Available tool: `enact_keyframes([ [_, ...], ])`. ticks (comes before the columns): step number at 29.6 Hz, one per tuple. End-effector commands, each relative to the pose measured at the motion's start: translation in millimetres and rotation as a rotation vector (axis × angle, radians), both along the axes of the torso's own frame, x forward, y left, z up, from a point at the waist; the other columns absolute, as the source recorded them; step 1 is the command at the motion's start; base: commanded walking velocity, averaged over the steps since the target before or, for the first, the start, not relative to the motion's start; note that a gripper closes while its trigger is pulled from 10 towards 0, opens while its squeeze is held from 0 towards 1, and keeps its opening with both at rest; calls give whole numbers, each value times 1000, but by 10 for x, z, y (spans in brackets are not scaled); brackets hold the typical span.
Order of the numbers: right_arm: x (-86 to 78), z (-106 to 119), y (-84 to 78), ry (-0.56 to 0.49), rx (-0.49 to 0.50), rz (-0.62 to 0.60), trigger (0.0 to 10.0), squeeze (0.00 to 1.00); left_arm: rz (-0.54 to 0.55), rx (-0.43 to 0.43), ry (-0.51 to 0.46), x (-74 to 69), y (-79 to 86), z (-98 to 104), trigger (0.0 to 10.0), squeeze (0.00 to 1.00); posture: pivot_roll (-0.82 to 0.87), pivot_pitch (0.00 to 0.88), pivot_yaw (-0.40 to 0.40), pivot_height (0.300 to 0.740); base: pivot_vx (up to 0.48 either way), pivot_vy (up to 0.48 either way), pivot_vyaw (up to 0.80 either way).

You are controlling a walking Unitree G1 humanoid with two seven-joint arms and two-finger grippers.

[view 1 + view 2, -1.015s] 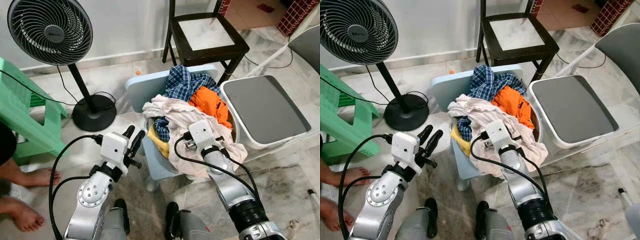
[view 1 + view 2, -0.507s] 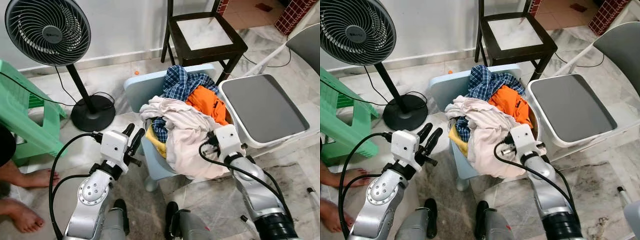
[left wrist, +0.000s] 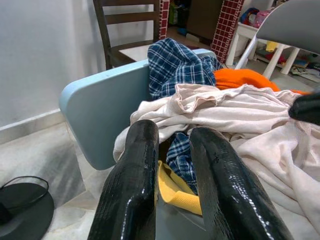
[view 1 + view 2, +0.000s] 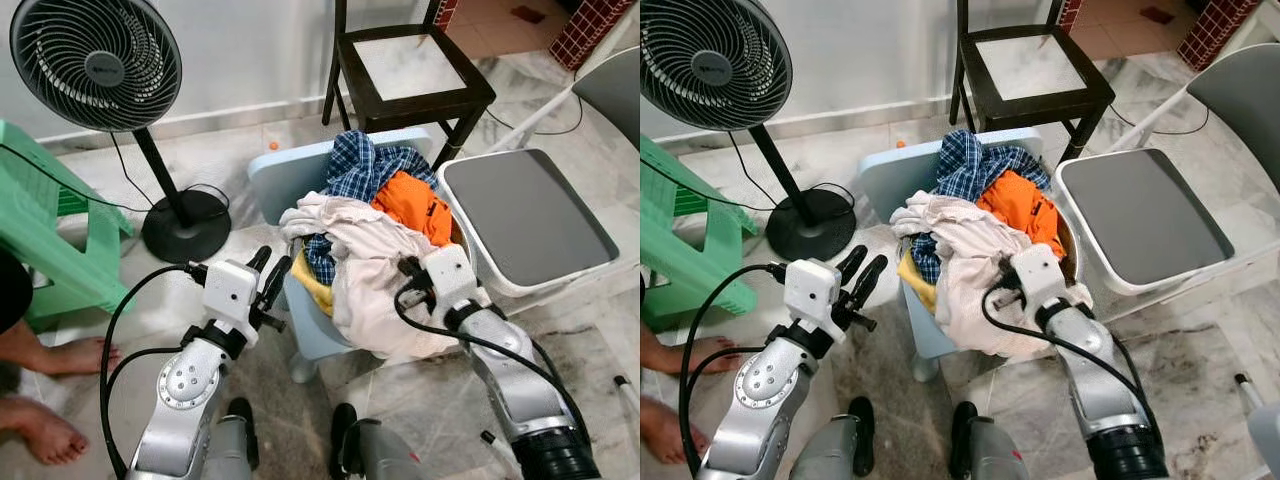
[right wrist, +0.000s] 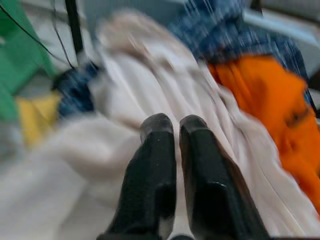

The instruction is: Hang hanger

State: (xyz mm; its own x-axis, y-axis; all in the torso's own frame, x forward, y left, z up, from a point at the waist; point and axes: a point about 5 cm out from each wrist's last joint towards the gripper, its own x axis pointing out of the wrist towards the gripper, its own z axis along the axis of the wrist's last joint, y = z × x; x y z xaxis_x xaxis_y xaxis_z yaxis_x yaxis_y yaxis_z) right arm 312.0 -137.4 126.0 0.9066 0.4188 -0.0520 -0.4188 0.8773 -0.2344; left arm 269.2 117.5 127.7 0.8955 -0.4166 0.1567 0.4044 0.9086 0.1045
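- Left eye view: a pile of laundry sits on a pale blue plastic chair: a cream garment draped over the front, a blue checked shirt behind it, an orange garment to the right, and a bit of yellow cloth low on the left.
- The right gripper moves above the cream garment at the pile's right side. The left gripper hangs just left of the chair, apart from the clothes.
- Around the chair: a black standing fan, a green plastic stool, a dark wooden chair behind, a grey-seated white chair to the right, and a person's bare feet at the left edge.
- No hanger can be made out among the clothes.
- Left wrist view: the left gripper's two black fingers stand slightly parted with nothing between them, pointing at the pale blue chair and the pile.
- Right wrist view: blurred; the right gripper's fingers are pressed nearly together over the cream garment, seemingly with no cloth between them.
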Motion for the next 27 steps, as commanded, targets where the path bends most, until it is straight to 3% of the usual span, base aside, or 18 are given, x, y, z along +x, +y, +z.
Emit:
enact_keyframes([
  [1, -52, -19, 34, -3, 24, 11, 10000, 1000, -3, -1, 19, -28, -21, -51, 10000, 0, 161, 334, -92, 740, 0, 0, 0],
  [9, -43, 76, 299, -138, -44, -4, 10000, 1000, -42, 4, 55, -58, -29, -92, 10000, 0, 166, 338, -85, 740, 0, 0, 0],
  [17, -14, 131, 400, -217, -90, -15, 10000, 1000, -81, 4, 86, -93, -70, -138, 10000, 0, 169, 334, -85, 740, 0, 0, 0],
  [18, -8, 131, 401, -221, -99, -16, 10000, 1000, -71, 2, 84, -91, -65, -137, 10000, 329, 169, 334, -85, 740, 0, 0, 0],
  [19, 0, 129, 400, -223, -106, -18, 10000, 1000, -65, -8, 83, -90, -62, -134, 10000, 1000, 169, 333, -85, 740, 0, 0, 0],
  [27, 38, 101, 493, -227, -151, 7, 10000, 1000, -62, -15, 87, -84, -63, -133, 10000, 1000, 168, 335, -90, 740, 0, 0, 0],
])
